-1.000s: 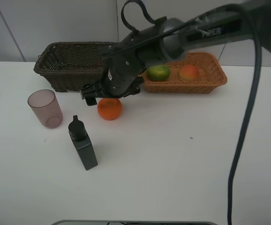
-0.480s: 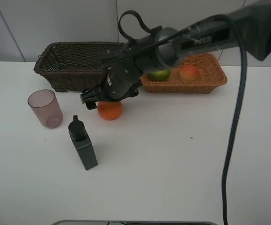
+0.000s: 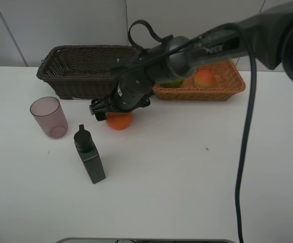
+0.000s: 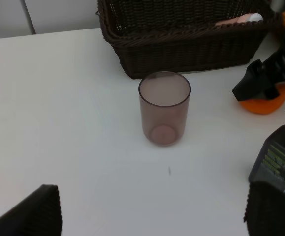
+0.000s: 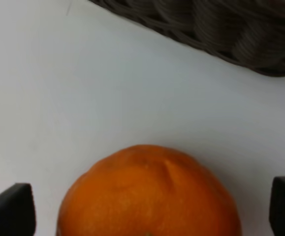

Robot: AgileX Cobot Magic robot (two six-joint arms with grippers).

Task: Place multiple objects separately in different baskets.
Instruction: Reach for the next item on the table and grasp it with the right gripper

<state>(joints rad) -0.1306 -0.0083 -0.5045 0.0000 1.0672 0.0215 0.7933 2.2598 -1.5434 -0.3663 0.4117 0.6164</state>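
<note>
- Arm (image 3: pixel 247 28) reads "PIPER"; bottle (image 4: pixel 275 172) label illegible.
- Two of wicker: dark basket (image 3: pixel 70 76), tan basket (image 3: pixel 222 90); one cup (image 4: pixel 164 108).
- Right gripper (image 3: pixel 105 109), jaws wide, straddles the lone orange (image 5: pixel 147 191) before the dark basket.
- Left gripper (image 4: pixel 152 214) gapes above table (image 4: pixel 58 123).

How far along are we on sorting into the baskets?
Done: green fruit and peach lie in the tan basket; a pink bottle lies in the dark basket. In hand: the right gripper, open, straddles the orange on the table, not yet closed. Remaining: orange, cup and black bottle, all on the table.
</note>
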